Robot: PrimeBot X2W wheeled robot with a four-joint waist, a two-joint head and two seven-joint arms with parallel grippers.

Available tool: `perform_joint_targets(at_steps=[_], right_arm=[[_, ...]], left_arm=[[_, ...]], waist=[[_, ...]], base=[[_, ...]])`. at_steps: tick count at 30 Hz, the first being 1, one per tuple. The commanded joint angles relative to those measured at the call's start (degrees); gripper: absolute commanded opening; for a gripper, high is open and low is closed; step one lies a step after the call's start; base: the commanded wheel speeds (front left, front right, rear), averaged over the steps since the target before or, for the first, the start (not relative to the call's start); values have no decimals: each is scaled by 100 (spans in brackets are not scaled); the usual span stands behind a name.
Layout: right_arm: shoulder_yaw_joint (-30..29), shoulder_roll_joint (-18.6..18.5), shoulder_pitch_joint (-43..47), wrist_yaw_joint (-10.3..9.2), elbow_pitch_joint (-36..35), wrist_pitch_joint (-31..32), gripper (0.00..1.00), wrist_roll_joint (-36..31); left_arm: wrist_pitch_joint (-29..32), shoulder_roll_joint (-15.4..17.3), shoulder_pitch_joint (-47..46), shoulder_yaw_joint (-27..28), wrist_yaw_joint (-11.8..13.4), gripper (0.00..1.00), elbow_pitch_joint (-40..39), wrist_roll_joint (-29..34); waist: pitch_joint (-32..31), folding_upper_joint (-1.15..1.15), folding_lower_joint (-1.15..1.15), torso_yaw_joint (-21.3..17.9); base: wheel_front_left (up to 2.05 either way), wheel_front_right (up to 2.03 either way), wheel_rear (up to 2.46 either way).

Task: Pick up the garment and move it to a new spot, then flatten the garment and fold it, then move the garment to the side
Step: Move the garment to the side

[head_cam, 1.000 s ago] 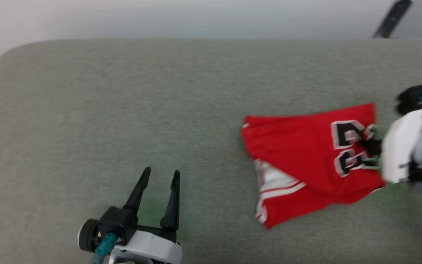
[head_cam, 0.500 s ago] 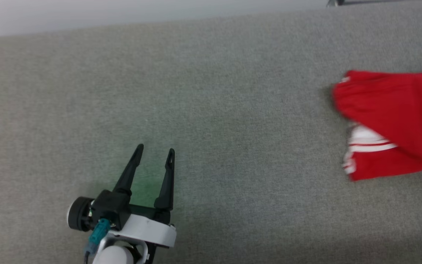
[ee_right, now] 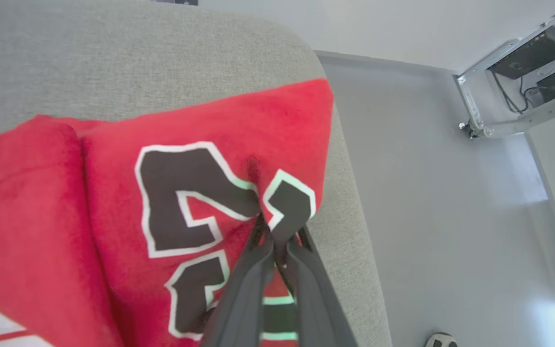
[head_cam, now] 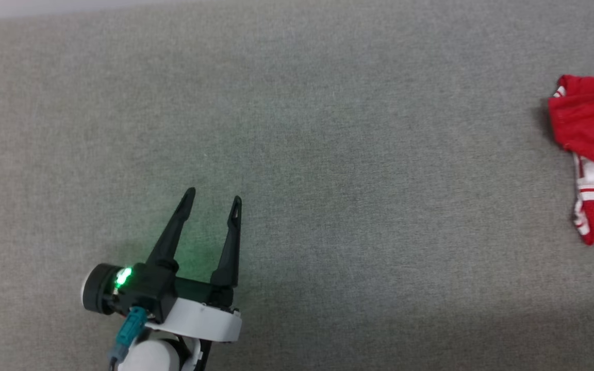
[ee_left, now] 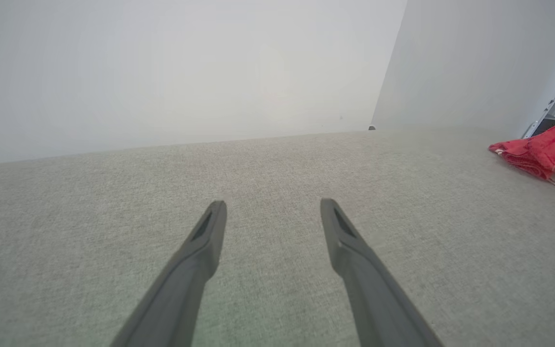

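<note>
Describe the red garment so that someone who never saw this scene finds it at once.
Start from the grey fabric surface. Near its rounded right end rests the garment, pinched by the right end effector. Against the grey it is bright red, with a black, white-outlined number.

This is looking like a bare robotics test room: plain white walls (ee_left: 162, 72) are surrounding a grey fabric-covered platform (head_cam: 328, 129), and a metal frame (ee_right: 513, 115) is holding black electronics boxes (ee_right: 528, 53) and cables (ee_right: 508, 94) beside a pale floor (ee_right: 427, 193).
</note>
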Motion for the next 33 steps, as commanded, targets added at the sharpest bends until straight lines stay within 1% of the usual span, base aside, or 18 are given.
perform_joint_targets(at_steps=[1,6,12,13,14,15,16,20,25,28,33], right_arm=[[25,28,-112,-9,99,-149,0,-128],[66,247,-424,-9,698,-543,0,-414],[180,364,-644,-9,1217,-865,0,-546],[204,358,-683,-9,1275,-940,16,-566],[221,363,-715,-9,1325,-1009,45,-574],[243,371,-738,-9,1383,-1062,78,-582],[262,376,-759,-9,1438,-1115,100,-580],[346,363,-841,-9,1620,-1266,100,-549],[503,357,-747,-9,1767,-1463,100,-498],[688,508,-584,-9,1736,-1601,100,-355],[1147,777,-239,-9,1440,-1934,100,-115]], left_arm=[[-20,35,-32,8,0,100,-35,71],[-20,80,-33,10,20,100,-123,95],[-21,134,-31,4,34,100,-168,104],[-21,139,-36,6,38,100,-172,103],[-21,140,-42,2,43,100,-170,102],[-21,140,-47,-6,47,100,-165,103],[-21,142,-53,-12,53,100,-159,103],[-21,146,-77,-24,61,100,-106,69],[-21,123,-46,-41,60,100,22,2],[-21,100,27,-24,50,100,143,-65],[-14,118,140,115,61,100,335,-187]], waist=[[85,0,0,36],[193,0,0,39],[209,0,0,24],[210,0,0,18],[206,0,0,13],[199,0,0,10],[193,0,0,6],[108,0,0,-3],[-204,0,0,18],[-502,0,0,27],[-1050,0,0,21]], base=[[0,0,0],[0,0,0],[0,0,0],[0,0,0],[0,0,0],[0,0,0],[0,0,0],[0,0,0],[0,0,0],[0,0,0],[0,0,0]])
